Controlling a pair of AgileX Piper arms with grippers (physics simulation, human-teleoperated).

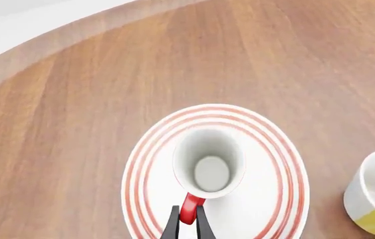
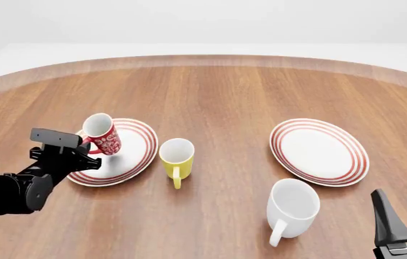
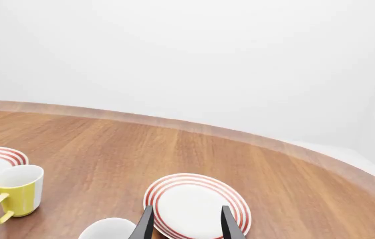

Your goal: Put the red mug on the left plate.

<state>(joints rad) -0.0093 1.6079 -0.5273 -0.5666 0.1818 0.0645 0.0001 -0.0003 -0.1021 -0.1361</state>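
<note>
So closest to us, the right pincer (image 2: 405, 226) just sits spread open with nothing in it, near the white mug (image 2: 292, 208). Further in, the left pincer (image 1: 187, 225) is pinched on the handle of the red mug (image 2: 101, 134), which hangs tilted over the left plate (image 2: 133, 156); can't tell if it's touching. I'd level it, lower it near the middle, then let go gently so it doesn't tip toward the yellow mug (image 2: 176, 158).

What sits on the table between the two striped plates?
In the front view, the yellow mug stands between the left plate and the right plate, close beside the left one.
</note>
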